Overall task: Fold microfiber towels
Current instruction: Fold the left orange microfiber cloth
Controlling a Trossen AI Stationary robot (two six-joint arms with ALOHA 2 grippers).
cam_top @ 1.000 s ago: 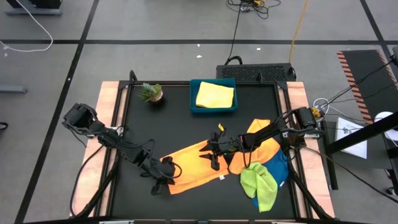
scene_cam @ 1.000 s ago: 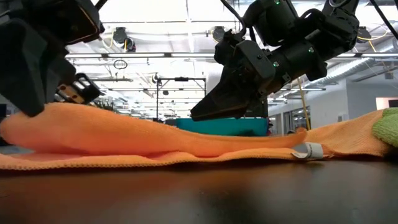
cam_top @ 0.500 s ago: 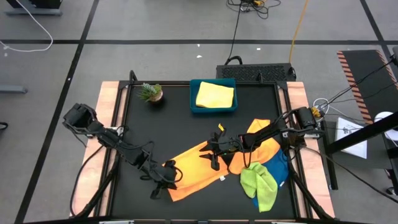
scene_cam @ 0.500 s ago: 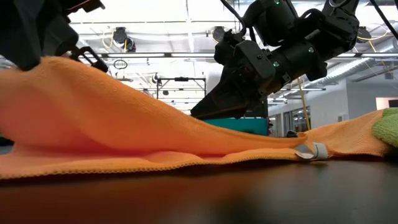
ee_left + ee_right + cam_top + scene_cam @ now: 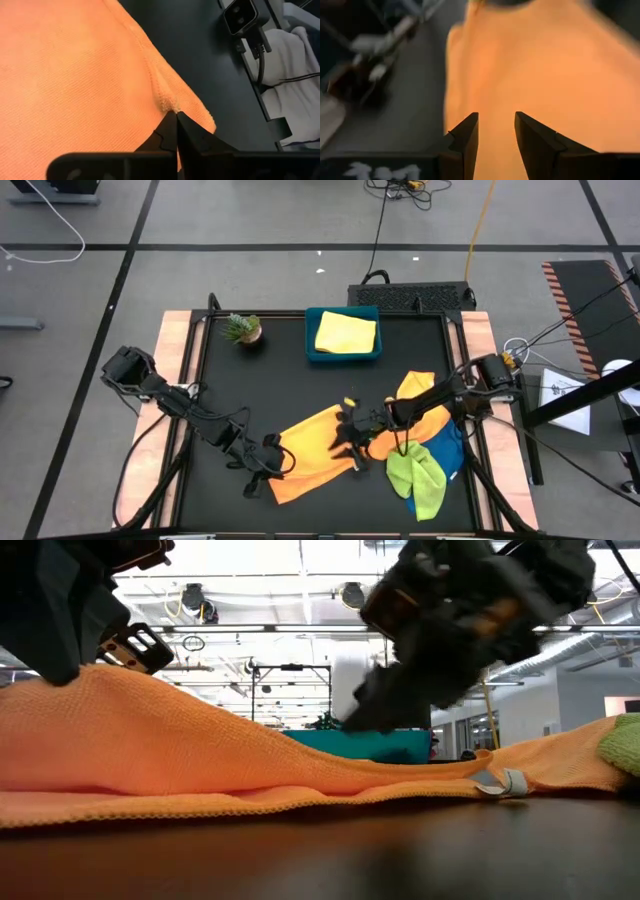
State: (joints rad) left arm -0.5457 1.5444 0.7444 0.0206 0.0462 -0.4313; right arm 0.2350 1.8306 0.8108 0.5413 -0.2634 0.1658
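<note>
Early in the fold, judging by the layout. Going left to right on the black table point(image 5: 210, 380): the potted plant point(image 5: 241, 329) sits near the far left corner with bare tabletop all around it. The left gripper point(image 5: 268, 467), near the front edge left of centre, is clenched on a pinch of the orange towel point(image 5: 315, 445) at its left hem; the left wrist view shows the fingertips point(image 5: 172, 122) nipping the hem, cloth raised into a ridge above the table. That towel lies spread across the front middle and is already folded in half once, and lifted at one end. The blue tray point(image 5: 312, 352) at the far edge centre holds a yellow towel point(image 5: 346, 332) that looks folded flat, so likely one done. The right gripper point(image 5: 352, 442) hovers over the orange towel's right part, jaws parted and holding nothing, fingers point(image 5: 465, 137) above cloth. Further right, a second orange towel point(image 5: 415, 388), a lime green towel point(image 5: 415, 475) and a blue towel point(image 5: 449, 448) lie in a crumpled overlapping heap near the front right corner, all left to do. Room: open tabletop behind the lifted towel toward the far edge and on the left; the front edge is close to the left gripper, and the heap crowds the right side, just beside the right gripper.
</note>
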